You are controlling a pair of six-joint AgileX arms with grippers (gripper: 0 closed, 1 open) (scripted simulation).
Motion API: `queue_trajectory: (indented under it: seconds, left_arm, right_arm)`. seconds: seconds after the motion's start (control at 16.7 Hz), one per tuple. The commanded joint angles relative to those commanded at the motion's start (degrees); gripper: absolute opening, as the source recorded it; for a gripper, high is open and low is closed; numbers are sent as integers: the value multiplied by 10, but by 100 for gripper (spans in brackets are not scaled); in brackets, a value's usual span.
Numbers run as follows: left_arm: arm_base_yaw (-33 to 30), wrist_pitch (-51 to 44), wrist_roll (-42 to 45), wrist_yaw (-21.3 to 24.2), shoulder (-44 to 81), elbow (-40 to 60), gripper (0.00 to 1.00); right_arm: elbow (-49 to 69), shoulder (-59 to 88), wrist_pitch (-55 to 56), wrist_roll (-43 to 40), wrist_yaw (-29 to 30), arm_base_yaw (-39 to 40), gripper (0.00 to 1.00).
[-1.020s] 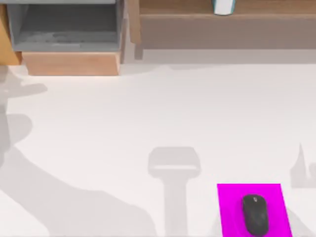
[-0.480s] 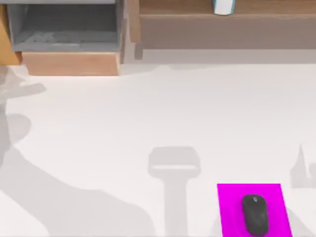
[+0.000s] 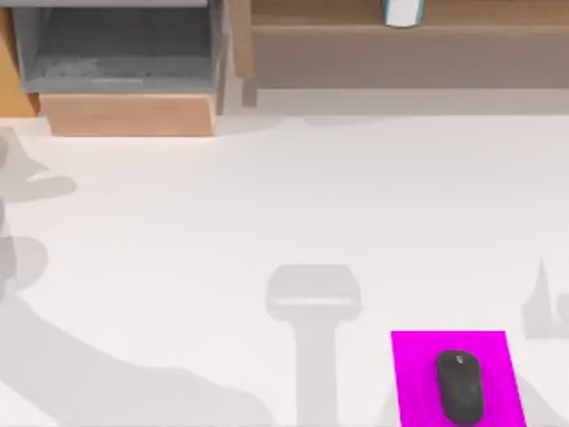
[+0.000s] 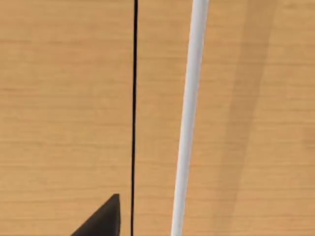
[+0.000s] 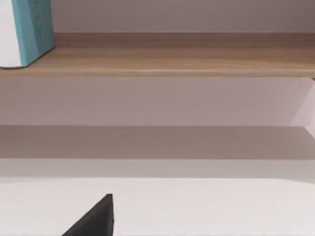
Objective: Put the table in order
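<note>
Looking down from the top view, the bench [image 3: 267, 205] spans nearly the whole picture as a plain white surface. At its 5 o'clock corner lies a magenta mat [image 3: 418, 374] with a black mouse [image 3: 460, 385] resting on it. Along the 12 o'clock edge stands a wooden shelf unit [image 3: 400, 49], carrying a white and teal container [image 3: 403, 11] on its board. At 11 o'clock an open cabinet compartment shows a grey interior; I cannot tell whether anything lies in it. Arm shadows fall across the 8 o'clock and 3 o'clock areas.

In the left wrist view, a wood-grain panel [image 4: 64, 98] sits close before the camera, crossed by a dark seam and a white bar handle [image 4: 189, 113]. A dark tip of the left claw [image 4: 101, 221] shows at the frame edge; whether it is spread or pressed together cannot be told.

In the right wrist view, the shelf board and the container [image 5: 29, 29] face the camera across bare bench. A dark tip of the right claw [image 5: 93, 219] shows; its state cannot be told either.

Risk, as judged: the cabinet compartment stands open, so the task seems unfinished. The left claw is close to the panel, and a misjudged push could scrape the front or slip off the handle.
</note>
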Motion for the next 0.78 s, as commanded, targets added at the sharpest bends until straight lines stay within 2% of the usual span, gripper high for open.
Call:
queue_trajectory:
  seconds: [0.36,0.48,0.78]
  left_arm:
    - [-3,0,-1,-1,2,1,100]
    - [-20,3,-23,-25,-5,0,100]
    - [-120,11,-131,-139,-5,-19,100]
  right_arm:
    - [0,0,0,0,0,0,100]
    - [0,0,0,0,0,0,100]
    - [0,0,0,0,0,0,100]
